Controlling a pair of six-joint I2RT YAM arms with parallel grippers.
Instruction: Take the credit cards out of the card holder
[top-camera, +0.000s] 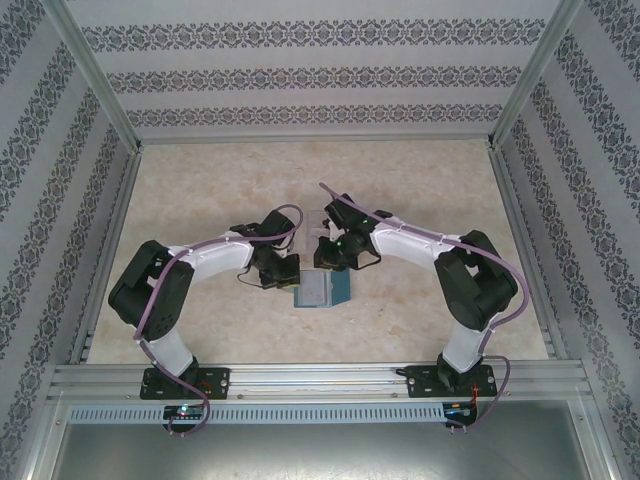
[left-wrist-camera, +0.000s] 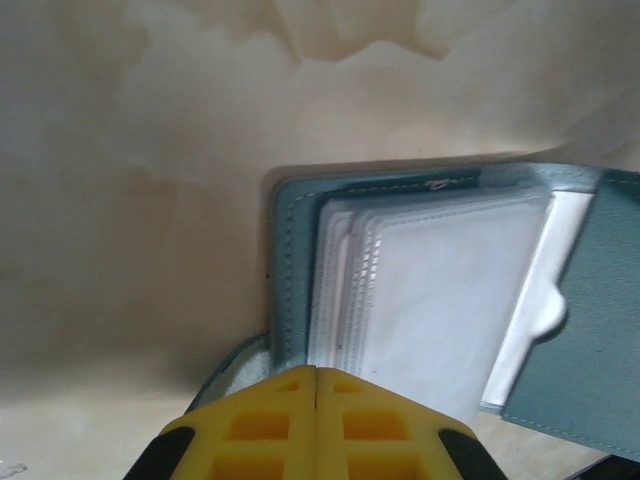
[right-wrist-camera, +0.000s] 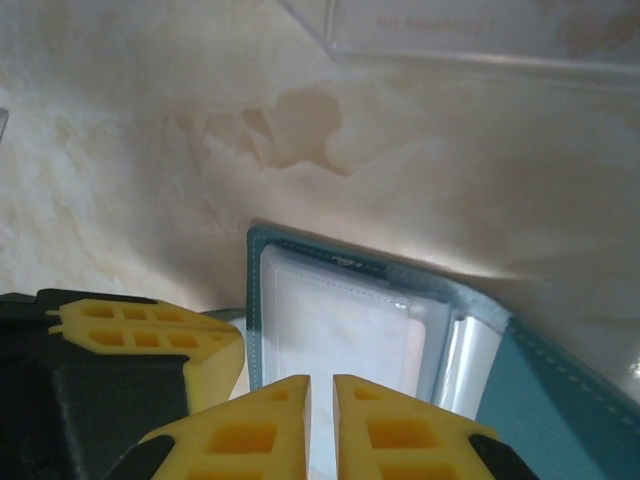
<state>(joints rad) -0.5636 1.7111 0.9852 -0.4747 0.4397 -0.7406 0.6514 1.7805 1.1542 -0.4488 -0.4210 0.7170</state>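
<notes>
- Left wrist view: the left claw (left-wrist-camera: 316, 376) has its yellow fingers pressed together at the left edge of the card holder (left-wrist-camera: 592, 330). No gap shows between them. I cannot tell whether a thin sleeve edge is caught there.
- Right wrist view: the right claw (right-wrist-camera: 322, 388) has its fingers drawn close with only a slim slit between them. It sits low over the holder's far edge, just beside the left claw. White shows through the slit, and I cannot tell whether it is nipping a sleeve or hanging just above it.
- The card holder lies open like a book on the desk (left-wrist-camera: 150, 150), between the two claws and near the middle of the desk. Its teal covers are spread and its clear sleeves (left-wrist-camera: 440, 300) are fanned upward.
- The sleeves look pale and whitish. Whether that is the credit cards inside or bare plastic is too blurred to tell.
- A clear tray (right-wrist-camera: 450, 30) sits on the desk beyond the holder, a little apart from it. What it holds is unreadable.
- Judged progress: opening the holder is done. No card can be made out lying free on the desk, so pulling the cards out looks to be almost wholly ahead.
</notes>
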